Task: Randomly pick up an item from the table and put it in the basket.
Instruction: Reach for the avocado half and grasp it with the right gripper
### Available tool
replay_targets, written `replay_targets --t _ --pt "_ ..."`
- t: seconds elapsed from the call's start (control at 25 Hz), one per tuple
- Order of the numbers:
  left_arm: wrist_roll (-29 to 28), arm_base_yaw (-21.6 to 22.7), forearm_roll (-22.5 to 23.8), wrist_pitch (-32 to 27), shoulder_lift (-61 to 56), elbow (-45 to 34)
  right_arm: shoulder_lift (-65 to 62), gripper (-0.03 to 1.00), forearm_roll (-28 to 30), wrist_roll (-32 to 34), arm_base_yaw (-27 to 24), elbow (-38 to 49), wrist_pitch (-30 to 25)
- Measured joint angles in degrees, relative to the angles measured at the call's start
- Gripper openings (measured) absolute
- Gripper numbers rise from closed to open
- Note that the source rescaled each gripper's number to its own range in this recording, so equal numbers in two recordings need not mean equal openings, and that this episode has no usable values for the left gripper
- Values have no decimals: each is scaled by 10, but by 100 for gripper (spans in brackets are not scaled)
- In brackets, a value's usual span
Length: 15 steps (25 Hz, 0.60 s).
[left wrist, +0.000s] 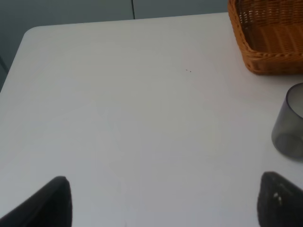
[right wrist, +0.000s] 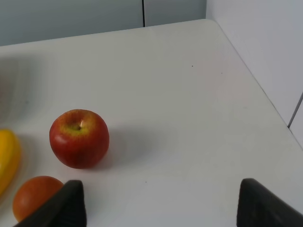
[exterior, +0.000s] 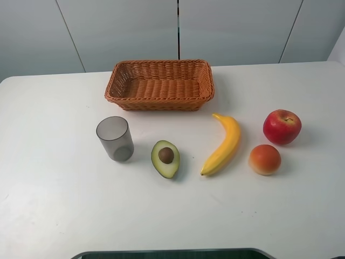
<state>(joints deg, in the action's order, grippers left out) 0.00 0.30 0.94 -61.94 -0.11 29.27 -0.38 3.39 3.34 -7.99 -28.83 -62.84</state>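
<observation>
The halved avocado lies flesh up with its brown pit showing, on the white table in front of the wicker basket. The basket stands empty at the back middle; its corner shows in the left wrist view. Neither arm shows in the exterior high view. My left gripper is open over bare table to the left of the cup, its dark fingertips far apart. My right gripper is open near the table's right side, with nothing between its fingertips. The avocado is out of both wrist views.
A grey translucent cup stands left of the avocado, also in the left wrist view. A yellow banana lies right of it. A red apple and an orange-red fruit sit further right, both in the right wrist view.
</observation>
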Motion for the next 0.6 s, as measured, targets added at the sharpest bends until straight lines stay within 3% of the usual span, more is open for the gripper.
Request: replay_targets --t 0.6 --pt "0 0 0 0 0 0 0 23 0 0 0 0 0"
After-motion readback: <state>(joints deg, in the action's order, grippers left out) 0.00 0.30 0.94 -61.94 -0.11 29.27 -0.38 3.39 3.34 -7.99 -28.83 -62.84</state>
